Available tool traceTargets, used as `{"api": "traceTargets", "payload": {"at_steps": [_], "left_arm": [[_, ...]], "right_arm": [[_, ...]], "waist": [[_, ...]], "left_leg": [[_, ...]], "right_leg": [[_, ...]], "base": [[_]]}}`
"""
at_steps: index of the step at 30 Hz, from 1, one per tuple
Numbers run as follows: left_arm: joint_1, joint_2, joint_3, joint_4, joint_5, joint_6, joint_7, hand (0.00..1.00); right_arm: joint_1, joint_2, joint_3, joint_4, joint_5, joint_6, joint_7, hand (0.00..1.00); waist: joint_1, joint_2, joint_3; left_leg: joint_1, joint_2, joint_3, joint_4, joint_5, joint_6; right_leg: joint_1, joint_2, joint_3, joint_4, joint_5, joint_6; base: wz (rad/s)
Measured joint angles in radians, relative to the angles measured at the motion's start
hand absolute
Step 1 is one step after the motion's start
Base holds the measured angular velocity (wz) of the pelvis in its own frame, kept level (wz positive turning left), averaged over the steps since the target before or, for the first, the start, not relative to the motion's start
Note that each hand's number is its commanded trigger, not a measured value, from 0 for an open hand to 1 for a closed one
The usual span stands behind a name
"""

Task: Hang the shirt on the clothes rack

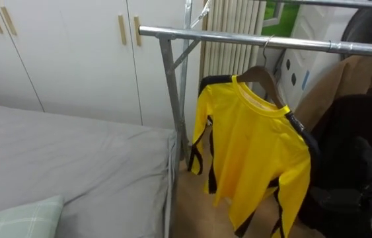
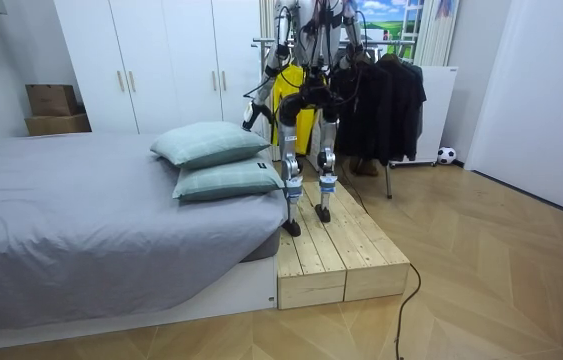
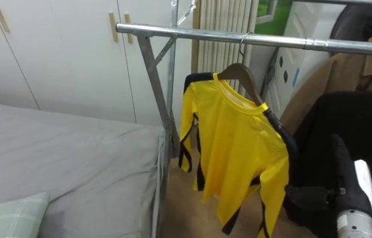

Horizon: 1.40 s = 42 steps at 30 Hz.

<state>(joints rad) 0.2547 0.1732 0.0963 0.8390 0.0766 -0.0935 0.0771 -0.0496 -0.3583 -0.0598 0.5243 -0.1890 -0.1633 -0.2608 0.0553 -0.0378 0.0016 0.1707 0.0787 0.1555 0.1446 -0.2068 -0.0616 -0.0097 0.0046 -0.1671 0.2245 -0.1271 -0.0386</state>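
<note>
A yellow long-sleeved shirt with black trim (image 1: 252,152) hangs from a brown wooden hanger (image 1: 260,73), hooked over the silver metal rail (image 1: 238,38) near the rack's left end, just past the corner of the grey bed (image 1: 53,158). The black right hand (image 3: 344,188) is raised beside the shirt's sleeve, fingers straight and thumb spread, holding nothing. The robot stands on a pale wooden platform (image 2: 341,250) facing the rack. Its left hand (image 2: 251,118) hangs low; its state I cannot tell.

Head eyes near rail (image 1: 271,41), looking down, room view distant, both showing yellow shirt (image 1: 252,145).
</note>
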Motion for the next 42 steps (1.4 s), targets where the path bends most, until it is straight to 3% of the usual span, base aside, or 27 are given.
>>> {"api": "traceTargets", "payload": {"at_steps": [6, 16, 25, 35, 42], "left_arm": [[-0.003, 0.001, 0.000, 0.000, -0.002, 0.000, -0.003, 0.00], [-0.019, 0.001, -0.004, 0.100, -0.005, -0.024, -0.005, 0.00], [-0.020, -0.007, -0.004, 0.102, 0.002, -0.025, -0.005, 0.00], [-0.016, -0.034, -0.005, 0.114, -0.001, -0.038, -0.012, 0.00], [-0.030, -0.036, -0.003, 0.217, -0.008, -0.035, -0.029, 0.00]], "right_arm": [[0.109, 0.018, 0.024, -0.003, -0.133, -0.022, 0.022, 0.00], [0.203, 0.077, 0.070, 0.138, -0.101, -0.023, 0.076, 0.00], [0.213, 0.148, 0.098, 0.289, -0.071, -0.021, 0.168, 0.00], [0.224, 0.194, 0.096, 0.439, 0.015, -0.014, 0.246, 0.00], [0.226, 0.212, 0.093, 0.529, 0.124, -0.006, 0.267, 0.00]], "waist": [[0.003, -0.011, 0.0003], [0.004, -0.008, 0.0004], [-0.003, 0.025, -0.0024], [-0.006, 0.025, -0.0017], [-0.026, 0.028, -0.0014]], "left_leg": [[0.007, 0.000, -0.002, -0.011, -0.002, 0.003], [0.005, 0.001, 0.011, -0.015, -0.009, 0.005], [0.001, -0.001, 0.009, -0.009, -0.009, 0.005], [0.005, -0.001, 0.008, -0.010, -0.009, 0.005], [0.007, 0.000, 0.009, -0.015, -0.014, 0.009]], "right_leg": [[0.015, 0.001, -0.004, -0.003, 0.004, -0.001], [0.016, 0.002, -0.003, -0.017, 0.008, 0.006], [0.028, -0.001, -0.009, -0.039, 0.010, 0.011], [0.028, 0.000, -0.009, -0.038, 0.007, 0.012], [0.028, 0.003, -0.006, -0.037, 0.007, 0.012]], "base": [[0.01], [-0.03], [0.00], [0.01], [0.00]]}}
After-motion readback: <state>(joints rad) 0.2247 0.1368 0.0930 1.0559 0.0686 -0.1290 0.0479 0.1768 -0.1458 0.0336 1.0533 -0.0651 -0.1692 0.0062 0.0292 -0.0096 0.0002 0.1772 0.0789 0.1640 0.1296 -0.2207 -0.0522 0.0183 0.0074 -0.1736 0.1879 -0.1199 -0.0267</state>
